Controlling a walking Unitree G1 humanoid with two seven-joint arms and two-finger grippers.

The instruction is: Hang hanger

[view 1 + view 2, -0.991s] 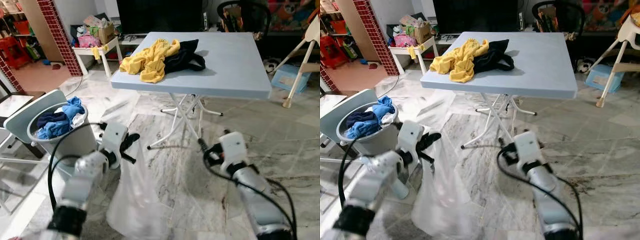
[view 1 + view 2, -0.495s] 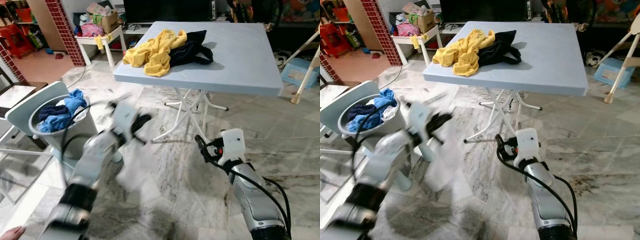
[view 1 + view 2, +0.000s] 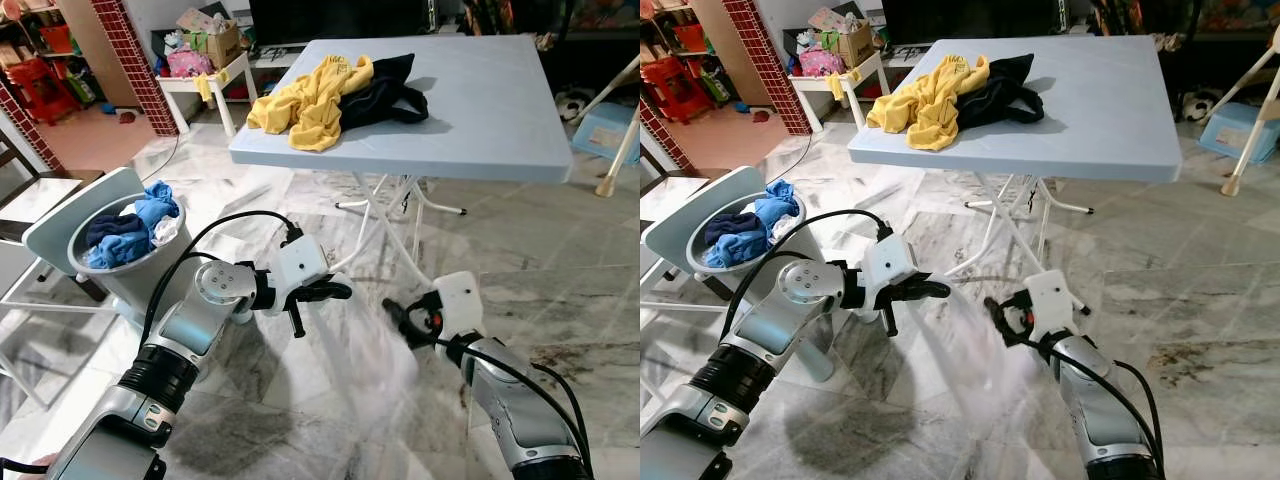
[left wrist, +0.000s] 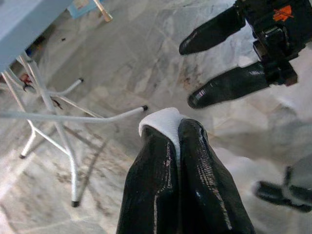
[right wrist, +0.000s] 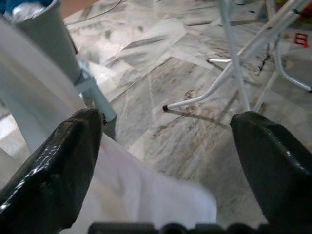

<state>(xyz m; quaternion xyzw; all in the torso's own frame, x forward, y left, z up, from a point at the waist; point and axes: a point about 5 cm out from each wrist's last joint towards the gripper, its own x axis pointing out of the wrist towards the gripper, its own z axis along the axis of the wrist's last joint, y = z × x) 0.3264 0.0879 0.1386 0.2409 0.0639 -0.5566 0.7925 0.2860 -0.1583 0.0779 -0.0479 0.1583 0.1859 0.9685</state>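
A thin white garment (image 3: 352, 345) hangs blurred between my two arms, over the marble floor. My left gripper (image 3: 338, 291) is shut on its upper edge; the left wrist view shows a fold of white cloth (image 4: 163, 120) pinched between the black fingertips. My right gripper (image 3: 396, 312) stands open close to the right of it, one finger (image 5: 73, 146) against the cloth (image 5: 146, 190). I see no hanger.
A light blue folding table (image 3: 480, 120) stands ahead, with a yellow garment (image 3: 310, 95) and a black one (image 3: 385, 90) on it and white legs (image 3: 400, 215) beneath. At the left is a grey basket (image 3: 120, 265) of blue clothes on a light blue chair (image 3: 65, 215).
My left arm has swung to the right and forward with the white garment, bringing its gripper close to the right gripper. The camera has also shifted.
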